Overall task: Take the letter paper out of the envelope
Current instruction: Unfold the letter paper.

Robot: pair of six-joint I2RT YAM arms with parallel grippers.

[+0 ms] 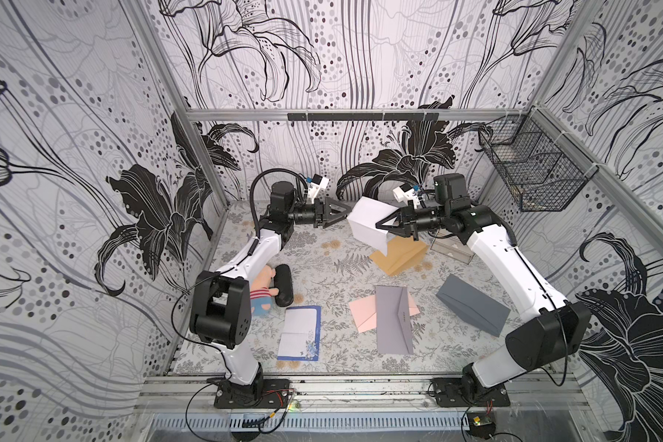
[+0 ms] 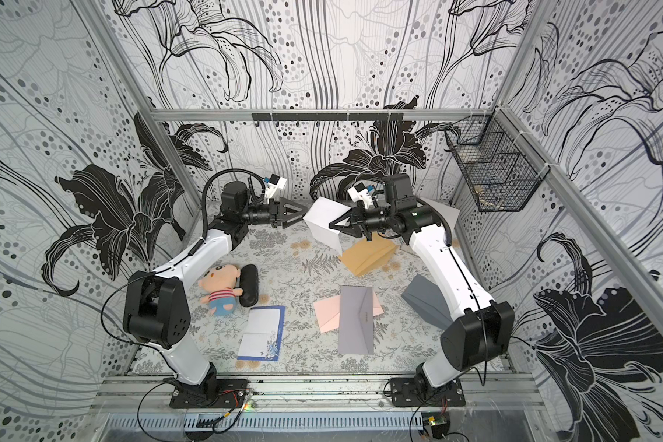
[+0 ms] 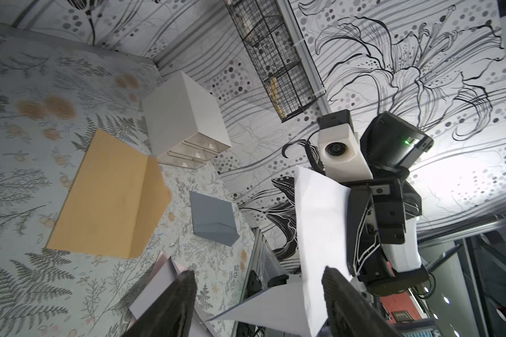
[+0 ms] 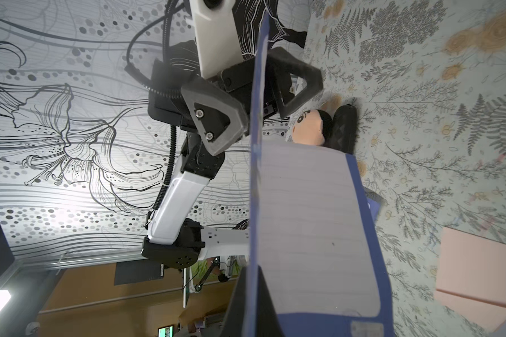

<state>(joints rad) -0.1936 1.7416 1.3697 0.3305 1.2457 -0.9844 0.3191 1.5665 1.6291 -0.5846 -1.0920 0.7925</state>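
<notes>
The right gripper (image 1: 377, 226) pinches the letter paper (image 1: 366, 224) up in the air. The left gripper (image 1: 345, 211) has its fingers wide, one on each side of the paper's edge. The brown envelope (image 1: 399, 254) lies below. Only the right wrist view shows the paper's blue rim.

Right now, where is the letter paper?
In both top views the letter paper hangs at the back, pinched in the right claw, near the tan envelope, beside the open left claw.
</notes>
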